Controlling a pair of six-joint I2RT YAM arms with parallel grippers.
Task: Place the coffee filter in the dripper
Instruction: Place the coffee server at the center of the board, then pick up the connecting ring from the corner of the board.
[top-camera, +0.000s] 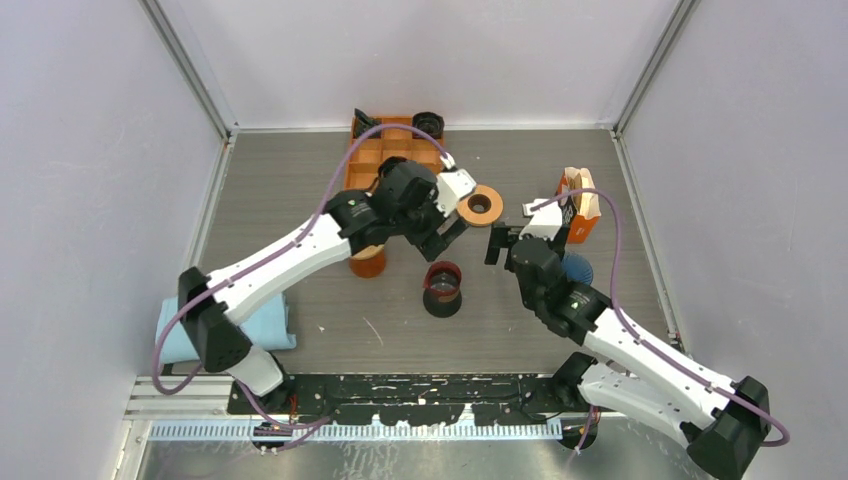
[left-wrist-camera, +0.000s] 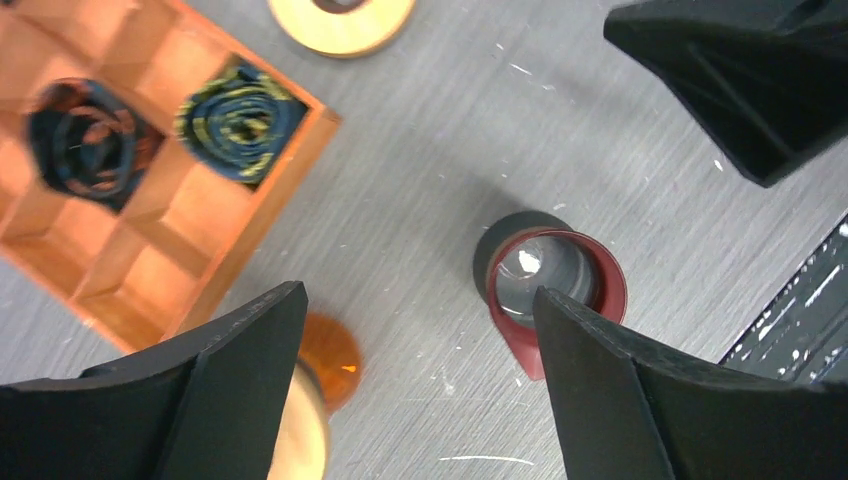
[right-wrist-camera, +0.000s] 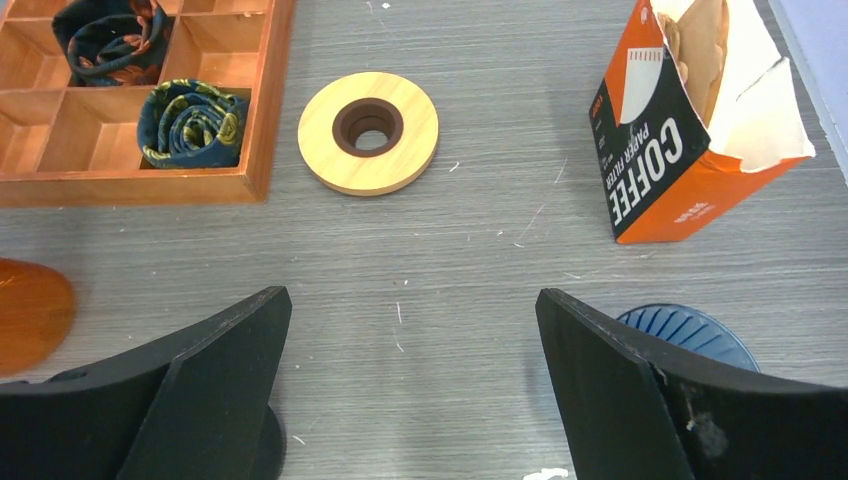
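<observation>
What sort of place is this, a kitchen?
Likely a robot test booth, not a kitchen: two white-and-black robot arms mounted at a grey wood-grain table, plain pale enclosing walls, and an orange paper coffee-filter box.

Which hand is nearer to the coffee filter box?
Right. The right hand hangs beside the coffee filter box; the left hand is farther away, beyond the wooden ring.

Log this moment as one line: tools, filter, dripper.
left tool open, empty | right tool open, empty | filters in coffee filter box | dripper holds no filter
</observation>
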